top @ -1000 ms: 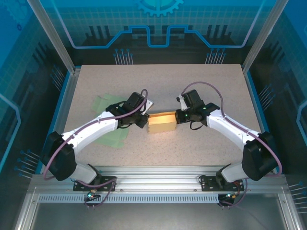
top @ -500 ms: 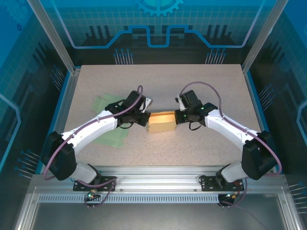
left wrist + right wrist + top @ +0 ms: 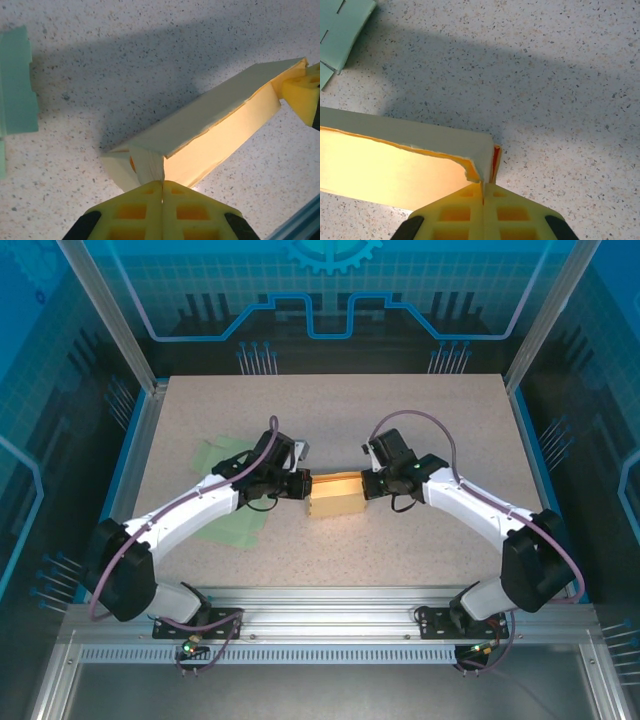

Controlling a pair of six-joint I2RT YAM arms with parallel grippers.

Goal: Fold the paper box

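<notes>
a: what's the biggest thing down there?

b: the speckled surface [image 3: 400, 420]. the left arm [image 3: 190, 510] and the right arm [image 3: 470, 505] both reach in over it and face each other.

a: and next in size?

b: a flat pale green sheet [image 3: 235, 530]. it lies behind the left jaws, partly under that arm and well apart from the right jaws. the left wrist view has a slotted edge of it ahead and to the left of the jaws.

a: where is the paper box?

b: the yellow paper box [image 3: 337, 498] lies straight between the two sets of jaws, with one end at each. it's half formed, a long open shell with its pale inside lit up.

a: are the left jaws holding it?

b: yes, they're pressed together on a small end flap [image 3: 149, 167] of the box, right at their tips.

a: and the right jaws?

b: also closed tight, pinching the torn-looking corner edge [image 3: 479, 167] at the other end. a thin red strip [image 3: 494, 161] shows just beside that corner.
</notes>
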